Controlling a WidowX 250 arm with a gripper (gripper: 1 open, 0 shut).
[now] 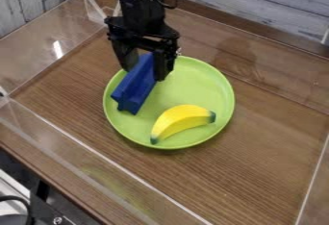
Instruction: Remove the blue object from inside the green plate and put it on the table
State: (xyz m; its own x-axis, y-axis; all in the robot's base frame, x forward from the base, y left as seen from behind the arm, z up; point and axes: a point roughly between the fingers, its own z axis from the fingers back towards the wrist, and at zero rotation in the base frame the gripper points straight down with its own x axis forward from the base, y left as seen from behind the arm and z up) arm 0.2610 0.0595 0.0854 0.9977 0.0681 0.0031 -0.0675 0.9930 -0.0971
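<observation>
The blue object [135, 85] lies inside the green plate [218, 89], along the plate's left side, its far end leaning up toward the rim. My gripper [144, 60] points straight down over that far end. Its black fingers [168, 62] stand open, one on each side of the block's upper end. I cannot tell whether the fingers touch the block. The plate rests on the brown wooden table [257, 171].
A yellow banana [180, 121] lies in the plate's front right part, close to the blue block. Clear acrylic walls [58, 123] edge the table on the left, front and right. Bare wood lies to the right of the plate and in front of it.
</observation>
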